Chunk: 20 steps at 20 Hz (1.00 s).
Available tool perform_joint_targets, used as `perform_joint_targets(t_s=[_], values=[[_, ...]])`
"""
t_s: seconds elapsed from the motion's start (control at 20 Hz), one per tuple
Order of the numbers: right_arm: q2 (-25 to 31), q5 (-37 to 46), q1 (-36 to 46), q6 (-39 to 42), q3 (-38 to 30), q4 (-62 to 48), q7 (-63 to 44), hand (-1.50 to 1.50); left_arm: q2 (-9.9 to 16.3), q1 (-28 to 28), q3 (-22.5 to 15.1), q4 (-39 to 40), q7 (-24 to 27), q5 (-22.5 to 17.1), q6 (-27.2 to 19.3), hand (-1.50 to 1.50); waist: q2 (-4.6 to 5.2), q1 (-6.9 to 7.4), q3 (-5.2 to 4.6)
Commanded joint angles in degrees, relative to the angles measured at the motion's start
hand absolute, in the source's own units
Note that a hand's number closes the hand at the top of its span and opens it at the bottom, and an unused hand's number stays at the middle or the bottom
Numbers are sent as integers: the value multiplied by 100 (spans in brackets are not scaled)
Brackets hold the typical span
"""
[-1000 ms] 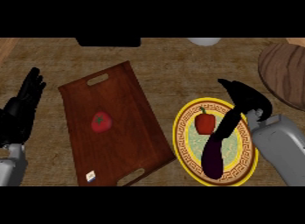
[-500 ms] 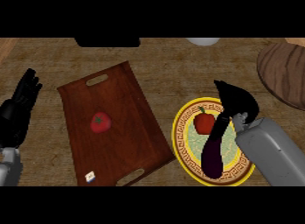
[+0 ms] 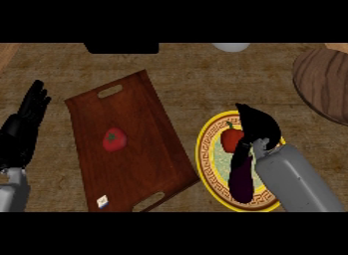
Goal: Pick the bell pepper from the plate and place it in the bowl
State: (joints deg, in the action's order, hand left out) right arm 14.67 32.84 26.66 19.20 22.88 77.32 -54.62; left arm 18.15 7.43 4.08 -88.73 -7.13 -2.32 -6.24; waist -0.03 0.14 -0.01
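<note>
Bell pepper [image 3: 232,140] on plate [image 3: 208,149], part-hidden by right hand [image 3: 259,125].

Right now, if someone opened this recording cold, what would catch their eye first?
Probably the yellow-rimmed patterned plate right of centre, carrying a red bell pepper and a long dark purple eggplant, with the black right hand over its far side. Next, the big reddish-brown wooden tray at centre-left holding a small red tomato. The black left hand rests open at the left edge.

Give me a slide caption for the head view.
Right hand curled beside the bell pepper on the plate; wooden bowl waits upper right.
</note>
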Motion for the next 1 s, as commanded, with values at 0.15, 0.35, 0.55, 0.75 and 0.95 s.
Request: perform_joint_targets(t_s=[0.15, 0.35, 0.55, 0.75, 0.95], values=[[-292, 663, -222, -395, -247, -704, 518, -150, -188, 279, 148, 244, 82, 142, 19, 0, 9, -4, 1], [-704, 910, -53, -102, -294, -642, 61, -150, -116, -7, 233, 61, 113, 155, 288, 0, 2, 6, 1], [-566, 893, 191, -140, -778, -1504, 796, -150, -139, -92, 373, -169, 1, 99, 322, 0, 6, 27, 2], [-727, 893, 117, 7, -668, -1347, 1041, 150, -467, -236, 82, -85, 273, 424, 158, 0, 5, 23, 2], [-1193, 1148, 575, -627, -774, -2229, 1288, 150, -212, -20, 301, -381, -247, 202, 366, 0, 10, 60, 3]])
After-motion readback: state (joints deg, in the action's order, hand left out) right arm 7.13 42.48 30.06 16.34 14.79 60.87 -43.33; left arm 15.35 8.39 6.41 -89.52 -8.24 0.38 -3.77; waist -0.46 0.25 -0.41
